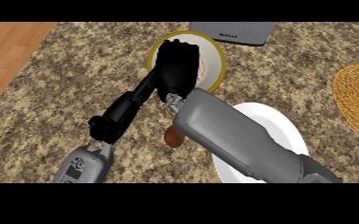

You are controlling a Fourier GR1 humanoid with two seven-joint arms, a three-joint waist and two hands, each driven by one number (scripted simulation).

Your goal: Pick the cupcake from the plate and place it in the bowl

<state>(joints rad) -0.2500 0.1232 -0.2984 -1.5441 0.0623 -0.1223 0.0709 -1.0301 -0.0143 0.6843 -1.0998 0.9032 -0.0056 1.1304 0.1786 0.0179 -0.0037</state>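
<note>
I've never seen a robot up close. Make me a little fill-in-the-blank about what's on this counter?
The right hand is over a round dish whose rim is ___.
Its forearm crosses a second dish, coloured ___.
The woven mat shows at the view's ___ edge.
Missing words: yellow; white; right.

The speckled granite counter [63,104] filled most of the view, with a wood strip [21,42] at ten o'clock. On it lay a gold-rimmed bowl [219,59] at twelve, a grey device [235,32] beside it at one, a white plate [280,128] (partly hidden) at five, a woven mat [347,97] at three.
</note>
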